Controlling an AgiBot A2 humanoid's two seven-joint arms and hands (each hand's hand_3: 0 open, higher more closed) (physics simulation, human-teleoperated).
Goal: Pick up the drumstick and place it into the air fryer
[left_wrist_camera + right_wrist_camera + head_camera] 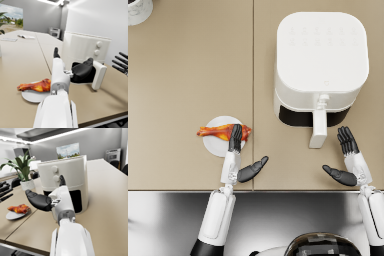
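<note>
An orange-brown drumstick [220,132] lies across a small white plate [214,145] on the beige table; it also shows in the left wrist view as the drumstick [35,86] and in the right wrist view as the drumstick [19,208]. My left hand [240,157] is open, its fingers reaching over the drumstick's right end and its thumb spread to the right. The white air fryer [321,60] stands at the back right with its drawer [318,128] closed. My right hand [348,158] hovers open just right of the drawer handle, holding nothing.
A white pot [139,10] with a plant stands at the table's far left corner. The table's front edge [253,190] runs just below both hands. A seam [253,75] splits the tabletop left of the air fryer.
</note>
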